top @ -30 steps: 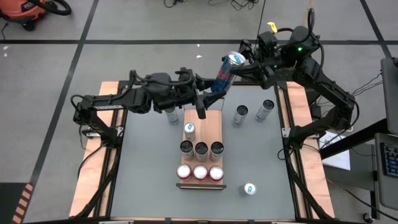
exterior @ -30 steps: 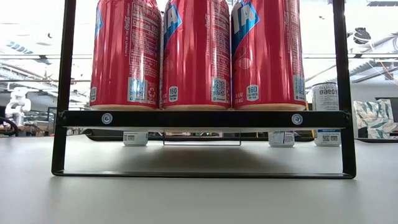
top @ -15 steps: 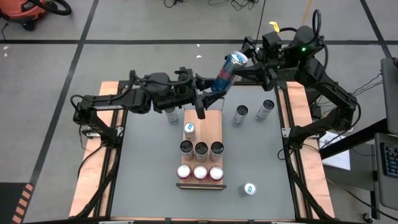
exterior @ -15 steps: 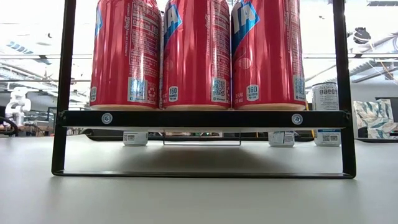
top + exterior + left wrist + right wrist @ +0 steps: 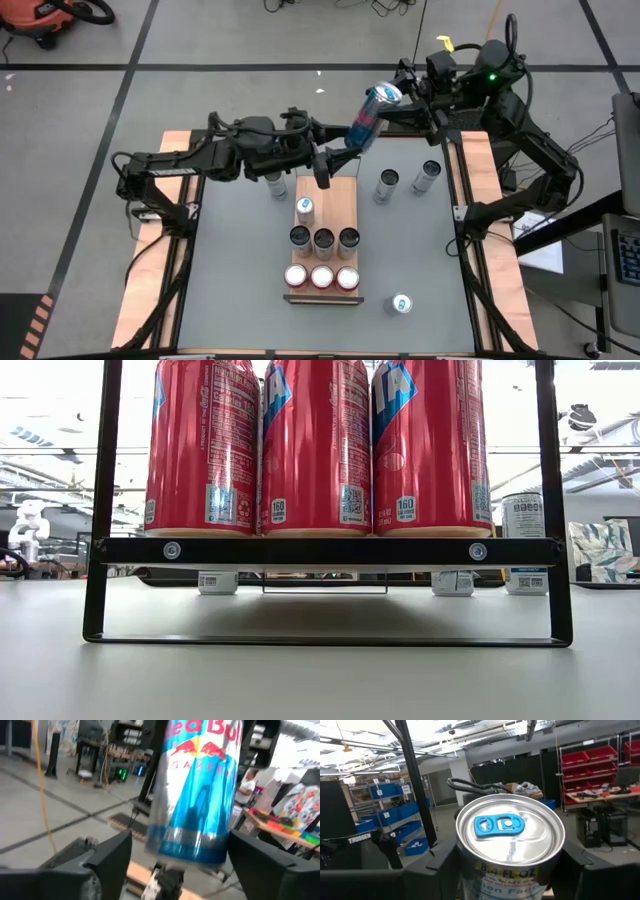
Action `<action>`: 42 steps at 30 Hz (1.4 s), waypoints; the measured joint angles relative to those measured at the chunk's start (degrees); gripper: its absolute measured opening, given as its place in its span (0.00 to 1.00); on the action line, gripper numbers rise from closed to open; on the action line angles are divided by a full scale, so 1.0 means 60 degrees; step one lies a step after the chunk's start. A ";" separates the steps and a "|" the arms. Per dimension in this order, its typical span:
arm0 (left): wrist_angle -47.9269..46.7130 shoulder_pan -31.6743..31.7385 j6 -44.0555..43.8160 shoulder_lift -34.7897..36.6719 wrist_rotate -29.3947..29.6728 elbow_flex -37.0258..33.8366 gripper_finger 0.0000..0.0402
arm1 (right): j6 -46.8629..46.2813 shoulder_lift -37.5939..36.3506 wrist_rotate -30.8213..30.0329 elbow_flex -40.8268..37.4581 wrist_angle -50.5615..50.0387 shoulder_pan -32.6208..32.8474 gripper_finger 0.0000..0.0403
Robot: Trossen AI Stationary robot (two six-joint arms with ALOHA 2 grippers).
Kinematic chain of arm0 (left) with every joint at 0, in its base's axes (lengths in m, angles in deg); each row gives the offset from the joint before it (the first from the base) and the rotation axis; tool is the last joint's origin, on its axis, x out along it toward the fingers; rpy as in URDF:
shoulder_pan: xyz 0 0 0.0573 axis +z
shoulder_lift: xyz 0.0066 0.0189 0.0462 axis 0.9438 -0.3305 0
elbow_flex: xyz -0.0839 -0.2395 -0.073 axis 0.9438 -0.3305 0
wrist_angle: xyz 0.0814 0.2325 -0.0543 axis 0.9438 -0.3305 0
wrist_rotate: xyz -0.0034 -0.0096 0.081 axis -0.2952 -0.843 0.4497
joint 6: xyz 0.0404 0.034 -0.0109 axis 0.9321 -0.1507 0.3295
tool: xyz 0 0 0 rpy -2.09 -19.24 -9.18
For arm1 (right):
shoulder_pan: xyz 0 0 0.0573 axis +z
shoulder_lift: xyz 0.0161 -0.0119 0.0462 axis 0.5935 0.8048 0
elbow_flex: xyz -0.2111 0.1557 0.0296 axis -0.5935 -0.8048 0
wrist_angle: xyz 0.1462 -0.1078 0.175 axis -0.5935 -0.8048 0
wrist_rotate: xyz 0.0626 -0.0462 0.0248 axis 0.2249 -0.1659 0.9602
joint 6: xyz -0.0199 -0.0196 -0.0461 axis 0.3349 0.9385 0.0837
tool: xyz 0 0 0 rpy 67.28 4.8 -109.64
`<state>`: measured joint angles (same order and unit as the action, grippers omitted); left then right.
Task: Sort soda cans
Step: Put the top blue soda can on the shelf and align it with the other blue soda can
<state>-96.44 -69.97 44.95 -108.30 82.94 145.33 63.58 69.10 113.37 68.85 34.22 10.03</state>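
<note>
Upper centre of the high view: blue can (image 5: 368,112), tilted, spans both claws; right claw (image 5: 400,97) grasps its top, left claw (image 5: 338,155) released around its base.

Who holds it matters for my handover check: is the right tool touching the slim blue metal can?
Touching. The right wrist view shows the right tool, its fingers pressed against both sides of the slim blue metal can below its rim.

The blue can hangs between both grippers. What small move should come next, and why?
Probably the left gripper backs away from the blue can: its fingers stand apart from the can's base, while the right gripper clasps the top.
</note>
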 joint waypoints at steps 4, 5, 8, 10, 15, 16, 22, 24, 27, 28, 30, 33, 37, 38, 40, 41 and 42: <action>-0.0582 0.0005 -0.0161 0.0197 0.0070 -0.0004 0.86 | 0.0203 -0.0241 0.0096 0.0022 -0.0700 -0.0174 0.50; -0.0809 0.0005 -0.0195 0.0262 0.0155 -0.0008 0.88 | 0.0268 -0.0307 0.0136 0.0025 -0.0902 -0.0193 0.50; -0.1449 0.0004 -0.0450 0.0510 0.0336 0.0005 0.91 | 0.0693 -0.0482 0.0108 0.0033 -0.1803 -0.0231 0.50; -0.1892 0.0003 -0.0613 0.0670 0.0469 -0.0004 0.91 | 0.1090 -0.0577 0.0026 -0.0029 -0.2543 -0.0228 0.50; -0.2957 -0.0004 -0.0984 0.1063 0.0860 0.0005 0.92 | 0.1556 -0.1007 -0.0057 -0.1281 -0.3163 -0.0047 0.50; -0.3107 -0.0004 -0.1066 0.1133 0.0892 0.0010 0.92 | 0.1579 -0.1135 -0.0068 -0.1711 -0.3060 0.0018 0.50; -0.3938 -0.0004 -0.1597 0.1266 0.0995 0.0003 0.92 | 0.1264 -0.2147 -0.0696 -0.5256 -0.0714 0.0316 0.50; -0.4100 -0.0014 -0.1817 0.1266 0.0981 -0.0001 0.92 | 0.1072 -0.2416 -0.0952 -0.6431 0.0491 0.0370 0.50; -0.4213 -0.0017 -0.1836 0.1280 0.0935 -0.0001 0.92 | 0.0867 -0.2594 -0.1429 -0.7895 0.1993 0.0460 0.50; -0.4269 -0.0018 -0.1836 0.1280 0.0933 -0.0001 0.92 | 0.0829 -0.2592 -0.1550 -0.8290 0.2439 0.0509 0.50; -0.4330 -0.0018 -0.1833 0.1277 0.0928 -0.0001 0.92 | 0.0873 -0.2532 -0.1649 -0.8970 0.3217 0.0587 0.50; -0.4475 0.0001 -0.1829 0.1277 0.0937 -0.0001 0.92 | 0.1187 -0.2297 -0.1942 -0.9610 0.4204 0.0810 0.50; -0.4545 0.0007 -0.1825 0.1264 0.0981 -0.0001 0.92 | 0.1831 -0.1862 -0.2403 -0.9828 0.4432 0.1094 0.50; -0.4532 0.0007 -0.1829 0.1204 0.1035 0.0005 0.92 | 0.2029 -0.1732 -0.2554 -0.9828 0.4448 0.1155 0.50; -0.4583 0.0007 -0.1831 0.1139 0.1118 0.0008 0.92 | 0.2398 -0.1445 -0.2601 -0.9828 0.4526 0.1226 0.50; -0.4660 0.0007 -0.1829 0.1116 0.1121 -0.0002 0.92 | 0.2521 -0.1293 -0.2618 -0.9828 0.4637 0.1261 0.50; -0.4707 0.0007 -0.1829 0.1068 0.1124 -0.0004 0.92 | 0.2581 -0.1134 -0.2663 -0.9828 0.4747 0.1296 0.50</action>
<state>-124.68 -69.92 33.97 -101.90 89.68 145.31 79.06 62.29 97.40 9.88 62.70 17.81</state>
